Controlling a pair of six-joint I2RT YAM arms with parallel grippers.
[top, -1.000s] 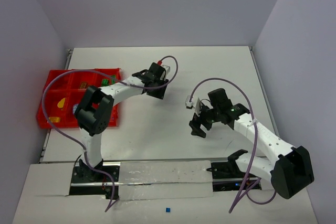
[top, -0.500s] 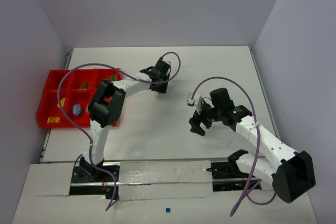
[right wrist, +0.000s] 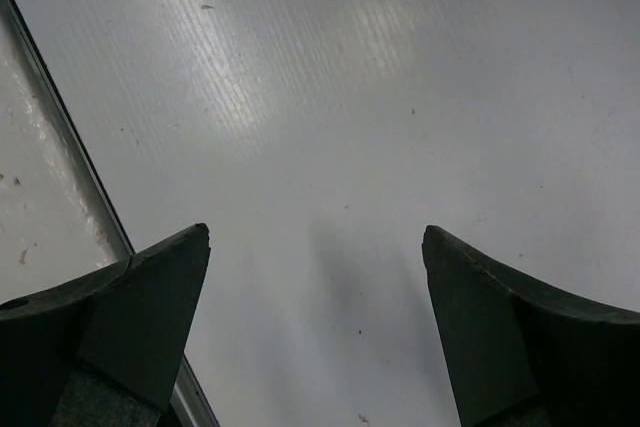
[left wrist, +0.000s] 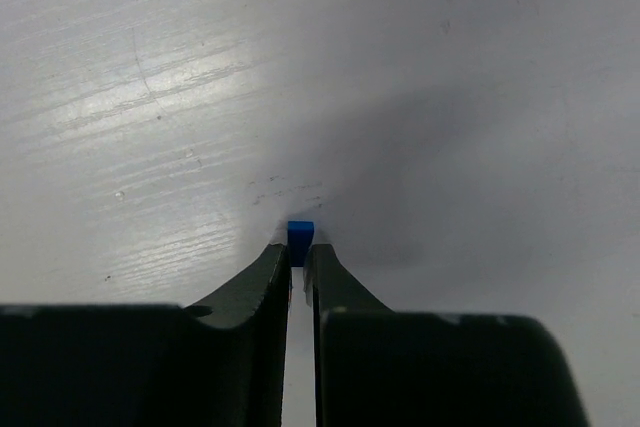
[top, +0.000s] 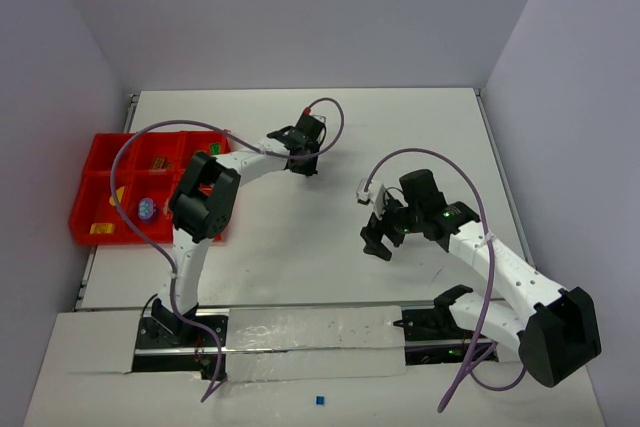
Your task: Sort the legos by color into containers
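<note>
A tiny blue lego (left wrist: 300,230) is pinched between the tips of my left gripper (left wrist: 298,249), which is shut on it right at the white table surface. From above, the left gripper (top: 304,161) points down at the far middle of the table, and the lego itself is hidden under it. The red containers (top: 88,175) sit at the left edge, with a yellow piece (top: 118,194), a bluish piece (top: 147,209) and an orange piece (top: 101,229) in separate compartments. My right gripper (right wrist: 315,237) is open over bare table, and from above the right gripper (top: 377,244) hangs right of centre.
The left arm's elbow (top: 203,197) overlaps the containers' right side. A purple cable (top: 140,137) loops over the bins. A small blue bit (top: 318,400) lies on the near ledge in front of the arm bases. A metal rail (right wrist: 70,162) crosses the right wrist view.
The left arm shifted a little, and its jaws closed on the blue lego. The right arm barely moved.
</note>
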